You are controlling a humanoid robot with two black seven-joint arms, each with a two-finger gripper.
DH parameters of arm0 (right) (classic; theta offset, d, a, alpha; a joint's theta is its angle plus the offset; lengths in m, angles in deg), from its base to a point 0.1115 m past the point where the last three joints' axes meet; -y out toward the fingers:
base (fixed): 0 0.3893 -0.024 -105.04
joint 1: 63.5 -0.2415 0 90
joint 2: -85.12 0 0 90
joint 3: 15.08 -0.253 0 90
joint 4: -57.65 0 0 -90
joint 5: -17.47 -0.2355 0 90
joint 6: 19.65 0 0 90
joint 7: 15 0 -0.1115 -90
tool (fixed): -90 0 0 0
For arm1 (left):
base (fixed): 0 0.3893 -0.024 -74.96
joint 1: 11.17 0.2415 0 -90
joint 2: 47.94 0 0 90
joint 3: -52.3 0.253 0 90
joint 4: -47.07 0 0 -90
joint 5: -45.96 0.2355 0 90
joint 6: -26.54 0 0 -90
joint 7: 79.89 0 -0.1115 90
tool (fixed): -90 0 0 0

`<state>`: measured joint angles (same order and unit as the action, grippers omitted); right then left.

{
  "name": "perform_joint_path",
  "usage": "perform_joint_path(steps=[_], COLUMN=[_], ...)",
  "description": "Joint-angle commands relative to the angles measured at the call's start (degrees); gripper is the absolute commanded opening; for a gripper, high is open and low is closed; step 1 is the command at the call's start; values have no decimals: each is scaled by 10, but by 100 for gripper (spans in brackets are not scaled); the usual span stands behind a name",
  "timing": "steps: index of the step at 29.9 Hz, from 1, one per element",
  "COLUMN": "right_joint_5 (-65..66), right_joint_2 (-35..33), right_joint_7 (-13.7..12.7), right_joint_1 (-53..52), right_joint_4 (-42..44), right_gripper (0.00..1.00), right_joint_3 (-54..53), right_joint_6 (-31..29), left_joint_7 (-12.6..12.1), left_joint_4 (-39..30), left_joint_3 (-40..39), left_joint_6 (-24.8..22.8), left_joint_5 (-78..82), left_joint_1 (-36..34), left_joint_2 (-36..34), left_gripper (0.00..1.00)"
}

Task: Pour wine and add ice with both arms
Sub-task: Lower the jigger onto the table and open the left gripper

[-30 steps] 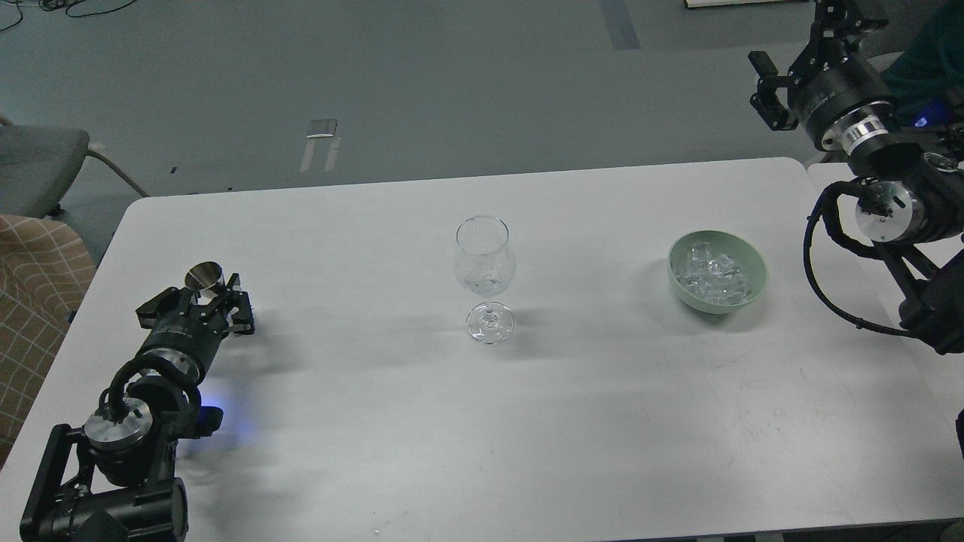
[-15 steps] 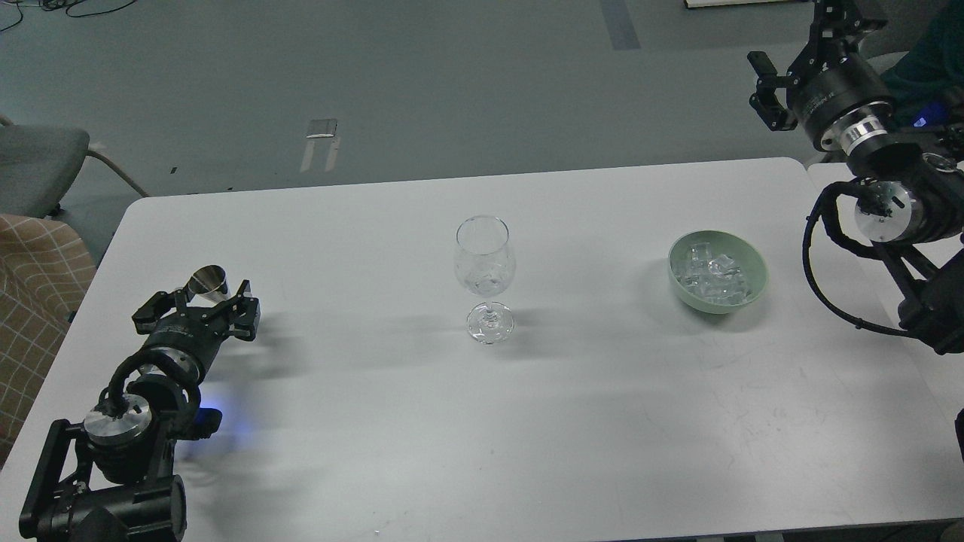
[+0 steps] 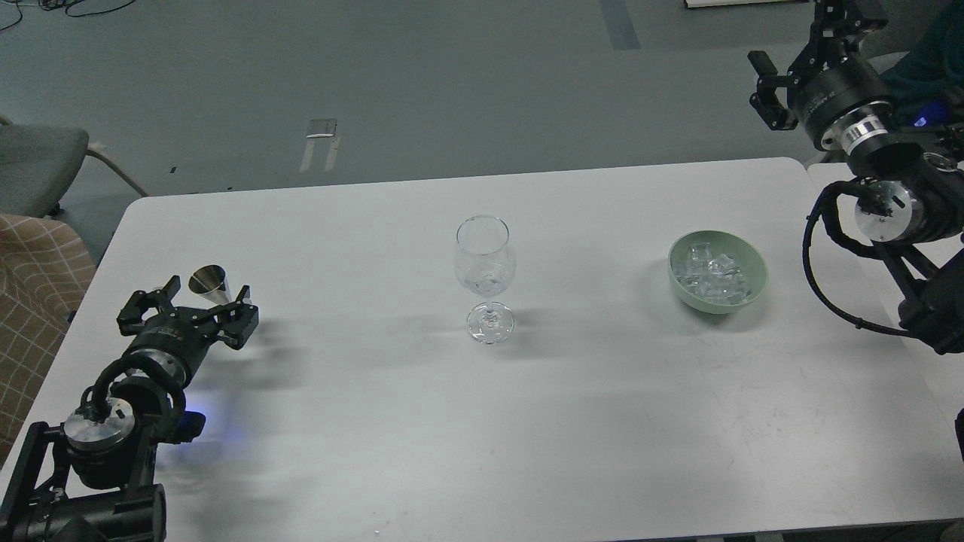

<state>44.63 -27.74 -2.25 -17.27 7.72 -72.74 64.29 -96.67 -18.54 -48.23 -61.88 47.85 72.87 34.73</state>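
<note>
Your left pincer (image 3: 188, 312) is sitting low over the white table (image 3: 376, 421) with its fingers spread apart, gripping nothing. The small silver metal cone-shaped cup (image 3: 210, 284) is standing upright just beyond it, slightly right of the gap, and you are drawing back from it after letting it go. The clear stemmed wine glass (image 3: 486, 275) is standing well apart to the right. The ice (image 3: 712, 275) is lying in the pale green bowl (image 3: 753, 290), nearer your right pincer (image 3: 783, 83), which is hanging raised off the table; I cannot tell its state.
</note>
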Motion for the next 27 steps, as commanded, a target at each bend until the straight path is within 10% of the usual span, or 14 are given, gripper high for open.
perform_joint_path(steps=[1, 15, 27], right_joint_5=[0, 0, 0], right_joint_2=[0, -3, -3], right_joint_7=[0, 0, -1], right_joint_1=[0, -1, -1], right_joint_4=[0, 0, -1], right_gripper=[100, 100, 100], right_joint_3=[0, 0, 0], right_joint_6=[0, 0, 0], left_joint_7=[-3, -32, -28], left_joint_4=[-7, -87, -45], left_joint_3=[0, -17, -91], left_joint_6=[0, -1, -163], left_joint_5=[0, -7, 1], left_joint_1=[12, 121, 175], left_joint_2=[-3, -19, -170], left_gripper=[98, 98, 98])
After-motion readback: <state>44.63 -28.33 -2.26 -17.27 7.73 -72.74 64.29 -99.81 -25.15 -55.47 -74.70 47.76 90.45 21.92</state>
